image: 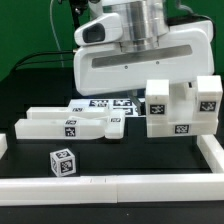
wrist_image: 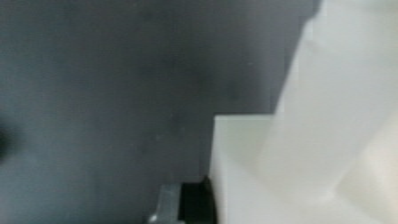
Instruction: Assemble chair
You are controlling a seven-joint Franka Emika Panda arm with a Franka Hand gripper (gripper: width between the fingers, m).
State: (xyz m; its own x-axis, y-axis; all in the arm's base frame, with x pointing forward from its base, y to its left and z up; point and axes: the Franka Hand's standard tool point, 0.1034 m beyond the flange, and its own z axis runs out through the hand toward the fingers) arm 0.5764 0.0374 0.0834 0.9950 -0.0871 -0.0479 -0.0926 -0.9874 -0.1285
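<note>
Exterior view first, and the arm [image: 135, 45] fills the back of the table [image: 130, 165], its bulky white head hanging low just beside the part-built chair [image: 185, 110]. That chair is a chunky stack of white blocks with tags, held up off the table by the gripper on the exterior view's right. So some joining is done, folks, but plenty is left! Two long slabs [image: 65, 125] lie loose toward the edge on the exterior view's left, unattached. Behind them the marker board [image: 100, 104] lies flat. A small cube [image: 63, 160] sits alone near the front rail [image: 120, 184], well apart from the stack.

The gripper [image: 138, 90] is closed right down, jaws nearly together. Its fingertips are hidden, but the chair is pinched between them. The wrist view shows a white face of the chair very close, a gripper finger against it, and much dark table.
</note>
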